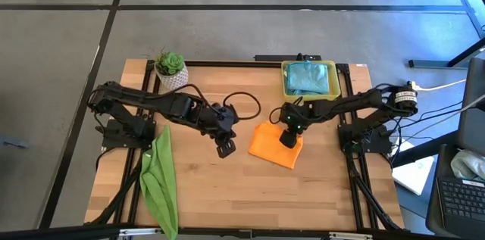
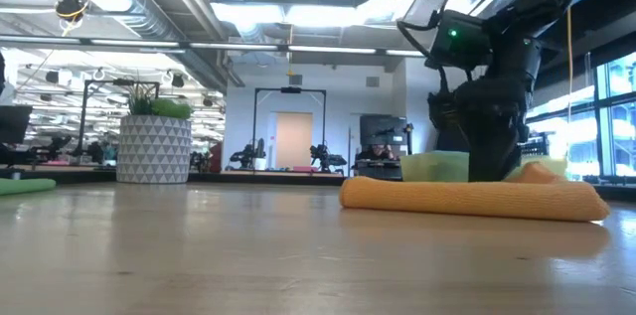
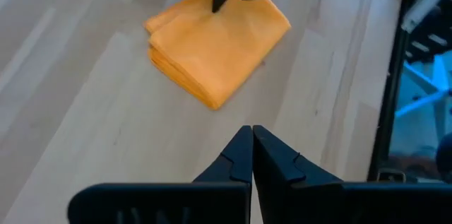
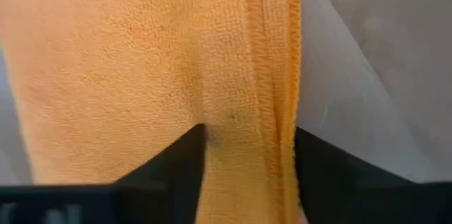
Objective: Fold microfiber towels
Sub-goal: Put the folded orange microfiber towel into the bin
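Observation:
An orange towel (image 1: pixel 274 149), folded into several layers, lies flat on the table right of centre; it also shows in the low view (image 2: pixel 472 199) and the left wrist view (image 3: pixel 219 40). My right gripper (image 1: pixel 289 138) stands down on its far part, open, with the fingers on either side of a strip of cloth (image 4: pixel 248 139). My left gripper (image 1: pixel 225 149) hovers shut above bare wood left of the orange towel (image 3: pixel 251 133). A lime green towel (image 1: pixel 159 179) lies crumpled in a long strip at the near left. My right gripper comes at the orange towel from above, pointing steeply down. Its left fingertip is over the cloth, the right one just past its edge over bare table, and they straddle a strip along the hemmed edge (image 4: pixel 272 97) near the towel's far side. The towel lies flat on the table. How many layers lie between them I cannot tell.
A yellow tray (image 1: pixel 286 81) with teal towels (image 1: pixel 311 77) stands at the far right, just beyond my right arm. A potted plant (image 1: pixel 170 70) stands at the far left. Bare wood lies between the two towels and along the near edge.

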`<state>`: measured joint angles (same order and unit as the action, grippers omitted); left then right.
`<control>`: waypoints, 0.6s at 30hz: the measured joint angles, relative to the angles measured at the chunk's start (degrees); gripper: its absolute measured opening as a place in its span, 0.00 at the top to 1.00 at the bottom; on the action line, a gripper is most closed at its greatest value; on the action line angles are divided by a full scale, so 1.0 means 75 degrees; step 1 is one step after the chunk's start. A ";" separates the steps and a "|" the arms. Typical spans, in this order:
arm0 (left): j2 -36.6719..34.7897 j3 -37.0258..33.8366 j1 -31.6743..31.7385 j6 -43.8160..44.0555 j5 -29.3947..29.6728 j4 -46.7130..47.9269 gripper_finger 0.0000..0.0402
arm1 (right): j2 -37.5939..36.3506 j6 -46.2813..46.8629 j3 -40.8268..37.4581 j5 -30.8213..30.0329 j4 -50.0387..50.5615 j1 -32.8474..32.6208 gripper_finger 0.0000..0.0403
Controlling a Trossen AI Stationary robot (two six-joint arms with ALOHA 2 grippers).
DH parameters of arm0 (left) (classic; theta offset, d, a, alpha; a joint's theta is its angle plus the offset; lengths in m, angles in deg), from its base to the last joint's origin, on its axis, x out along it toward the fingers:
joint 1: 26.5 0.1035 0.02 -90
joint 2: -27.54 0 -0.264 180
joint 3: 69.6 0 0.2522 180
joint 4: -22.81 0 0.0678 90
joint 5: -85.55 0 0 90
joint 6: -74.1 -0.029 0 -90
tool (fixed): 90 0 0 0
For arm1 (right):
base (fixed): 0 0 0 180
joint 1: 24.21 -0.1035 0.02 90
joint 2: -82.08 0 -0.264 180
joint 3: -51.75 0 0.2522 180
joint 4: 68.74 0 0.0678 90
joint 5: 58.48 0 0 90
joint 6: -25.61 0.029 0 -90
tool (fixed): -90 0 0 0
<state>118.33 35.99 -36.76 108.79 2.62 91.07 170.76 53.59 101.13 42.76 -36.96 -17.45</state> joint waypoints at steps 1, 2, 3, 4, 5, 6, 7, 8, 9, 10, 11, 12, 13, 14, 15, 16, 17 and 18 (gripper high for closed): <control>0.0000 0.0000 -0.0025 0.0105 0.0129 -0.0003 1.00 | 0.0010 -0.0086 0.0000 -0.0135 -0.0029 -0.0064 0.56; 0.0000 0.0000 -0.0051 0.0219 0.0270 -0.0003 1.00 | 0.0017 -0.0181 0.0000 -0.0313 -0.0049 -0.0142 0.60; 0.0000 0.0000 -0.0079 0.0317 0.0371 -0.0001 0.99 | 0.0024 -0.0238 0.0000 -0.0470 -0.0067 -0.0211 0.66; 0.0000 0.0000 -0.0093 0.0358 0.0413 0.0005 0.99 | 0.0032 -0.0307 -0.0001 -0.0606 -0.0081 -0.0270 0.71; 0.0000 0.0000 -0.0096 0.0361 0.0417 0.0013 0.99 | 0.0042 -0.0349 -0.0003 -0.0719 -0.0111 -0.0326 0.77; 0.0000 0.0000 -0.0096 0.0367 0.0418 0.0040 0.99 | 0.0048 -0.0360 -0.0009 -0.0800 -0.0180 -0.0394 0.84; 0.0000 0.0000 -0.0096 0.0412 0.0420 0.0107 0.99 | 0.0065 -0.0348 -0.0020 -0.0833 -0.0285 -0.0447 0.90; 0.0003 0.0000 -0.0096 0.0529 0.0423 0.0171 0.99 | 0.0073 -0.0313 -0.0031 -0.0836 -0.0383 -0.0486 0.95; 0.0003 0.0000 -0.0096 0.0653 0.0437 0.0221 0.99 | 0.0084 -0.0197 -0.0040 -0.0824 -0.0491 -0.0524 0.96; 0.0003 0.0000 -0.0094 0.0768 0.0451 0.0270 1.00 | 0.0098 -0.0128 -0.0046 -0.0799 -0.0593 -0.0542 0.96; 0.0002 0.0000 -0.0096 0.0843 0.0454 0.0296 1.00 | 0.0108 -0.0058 -0.0051 -0.0763 -0.0666 -0.0543 0.96; 0.0003 0.0000 -0.0101 0.0894 0.0455 0.0297 1.00 | 0.0114 0.0013 -0.0055 -0.0732 -0.0719 -0.0543 0.97; 0.0003 0.0000 -0.0125 0.0908 0.0459 0.0294 1.00 | 0.0120 0.0038 -0.0059 -0.0689 -0.0778 -0.0543 0.97; 0.0003 0.0000 -0.0148 0.0909 0.0469 0.0294 0.99 | 0.0123 0.0036 -0.0061 -0.0616 -0.0837 -0.0534 0.98; 0.0003 0.0000 -0.0166 0.0906 0.0466 0.0296 0.99 | 0.0111 0.0031 -0.0067 -0.0507 -0.0892 -0.0526 0.98; 0.0003 0.0000 -0.0186 0.0908 0.0470 0.0308 0.99 | 0.0103 0.0018 -0.0050 -0.0432 -0.0901 -0.0520 0.98; 0.0003 0.0000 -0.0218 0.0908 0.0495 0.0349 0.99 | 0.0103 -0.0001 -0.0011 -0.0386 -0.0837 -0.0520 0.99; 0.0003 0.0000 -0.0246 0.0908 0.0525 0.0415 0.99 | 0.0046 -0.0044 0.0055 -0.0303 -0.0743 -0.0520 0.99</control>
<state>118.35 35.99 -38.60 115.61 6.56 94.19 171.10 53.26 101.54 40.50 -42.53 -21.36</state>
